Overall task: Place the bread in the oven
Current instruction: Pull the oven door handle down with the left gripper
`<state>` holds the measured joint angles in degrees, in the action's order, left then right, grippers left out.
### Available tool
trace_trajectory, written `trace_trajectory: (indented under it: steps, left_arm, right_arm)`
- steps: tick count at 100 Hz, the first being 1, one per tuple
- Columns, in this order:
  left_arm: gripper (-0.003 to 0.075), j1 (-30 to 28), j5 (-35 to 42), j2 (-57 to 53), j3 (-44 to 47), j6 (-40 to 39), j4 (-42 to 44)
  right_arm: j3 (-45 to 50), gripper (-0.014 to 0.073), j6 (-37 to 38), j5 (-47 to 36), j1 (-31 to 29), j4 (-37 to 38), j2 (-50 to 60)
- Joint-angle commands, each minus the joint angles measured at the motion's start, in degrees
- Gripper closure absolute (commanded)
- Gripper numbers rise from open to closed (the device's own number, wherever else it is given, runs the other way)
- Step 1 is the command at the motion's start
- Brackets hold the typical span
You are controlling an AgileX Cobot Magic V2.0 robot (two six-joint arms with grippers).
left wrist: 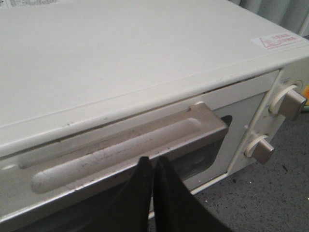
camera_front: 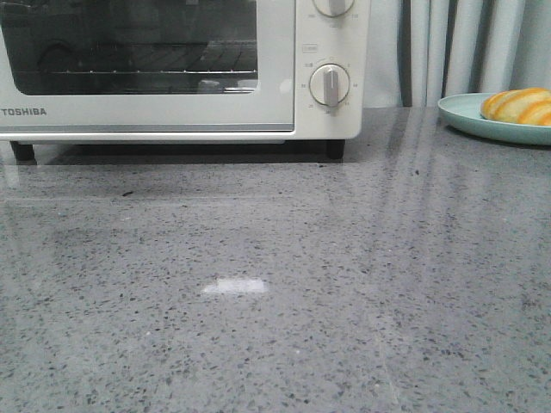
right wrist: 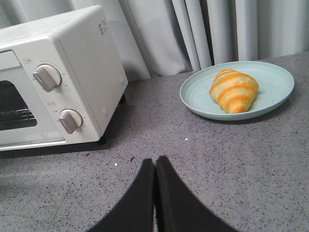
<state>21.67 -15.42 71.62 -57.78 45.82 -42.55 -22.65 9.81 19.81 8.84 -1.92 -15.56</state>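
Observation:
The white Toshiba oven [camera_front: 172, 64] stands at the back left with its glass door closed; it also shows in the right wrist view [right wrist: 58, 72]. The bread [right wrist: 234, 90], an orange crescent roll with cream stripes, lies on a pale green plate [right wrist: 275, 82] at the back right; the front view shows it too [camera_front: 519, 106]. My left gripper [left wrist: 151, 160] is shut and empty, its tips at the oven's door handle [left wrist: 125, 145], below the oven top. My right gripper [right wrist: 155, 162] is shut and empty above the grey counter, short of the plate. Neither gripper shows in the front view.
The grey speckled counter [camera_front: 275, 284] stretches from the oven to the near edge. Grey curtains [camera_front: 465, 47] hang behind the oven and plate. Two round dials [camera_front: 330, 84] sit on the oven's right panel.

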Motion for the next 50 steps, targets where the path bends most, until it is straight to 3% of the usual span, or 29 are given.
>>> trace_trajectory:
  steps: [1, 50]
  left_arm:
    - [0.0741, 0.5, 2.4, -0.9, -2.2, 0.1, 0.1]
    - [0.0741, 0.5, 8.2, -1.5, -2.4, 0.1, 0.0]
  right_arm:
    - [-2.0, 0.0662, -0.3, -4.2, 0.2, 0.7, -0.8]
    - [-2.0, 0.0662, -0.3, -4.2, 0.2, 0.7, -0.8]
